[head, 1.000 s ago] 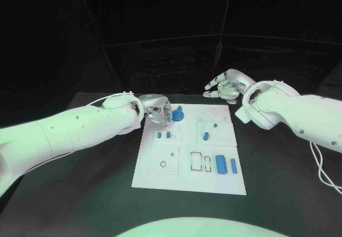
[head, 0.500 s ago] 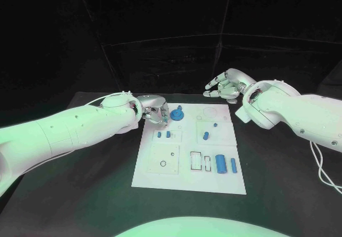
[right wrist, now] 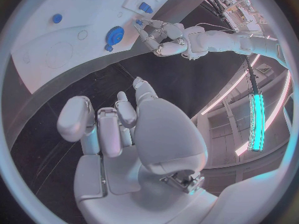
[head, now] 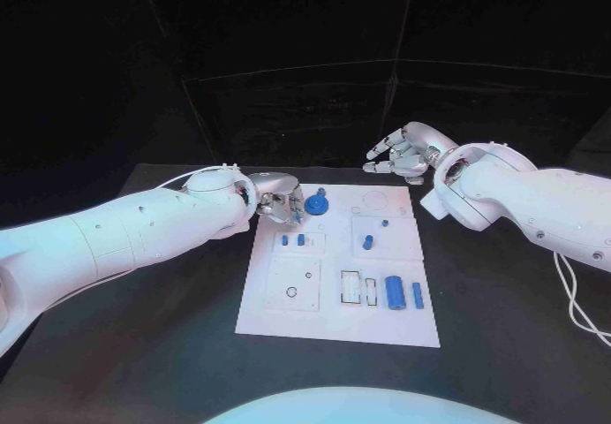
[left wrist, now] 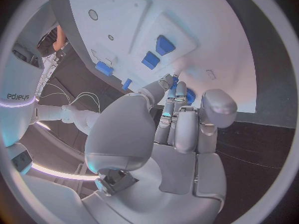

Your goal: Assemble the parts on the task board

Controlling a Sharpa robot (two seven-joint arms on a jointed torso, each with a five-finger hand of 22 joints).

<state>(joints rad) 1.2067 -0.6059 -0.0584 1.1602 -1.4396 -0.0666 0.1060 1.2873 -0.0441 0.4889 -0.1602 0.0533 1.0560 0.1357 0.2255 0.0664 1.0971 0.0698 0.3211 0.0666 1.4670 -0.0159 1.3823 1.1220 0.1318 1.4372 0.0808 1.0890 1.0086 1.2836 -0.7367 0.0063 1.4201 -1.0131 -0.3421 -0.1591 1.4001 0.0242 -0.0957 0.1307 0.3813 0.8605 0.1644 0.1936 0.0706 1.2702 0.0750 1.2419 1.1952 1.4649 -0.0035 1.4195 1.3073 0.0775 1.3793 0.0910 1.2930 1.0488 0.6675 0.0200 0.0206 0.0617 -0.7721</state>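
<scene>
The left hand (head: 278, 201) hovers with fingers (left wrist: 181, 92) nearly closed on a small blue piece; the blue gear (head: 317, 207) stands on the board (head: 334, 320) just off their tips. It looks light, rigid and slick: pinch its rim. The right hand (head: 405, 152) hangs well clear, spread and empty.

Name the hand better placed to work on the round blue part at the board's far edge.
Left. The left hand is right beside the round blue part on the board; the right hand hovers beyond the far edge.

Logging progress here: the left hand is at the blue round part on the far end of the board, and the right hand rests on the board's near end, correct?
Not quite. The right hand hangs open beyond the task board's far edge, touching nothing, as the head view shows. The left hand is at the blue round part.
</scene>
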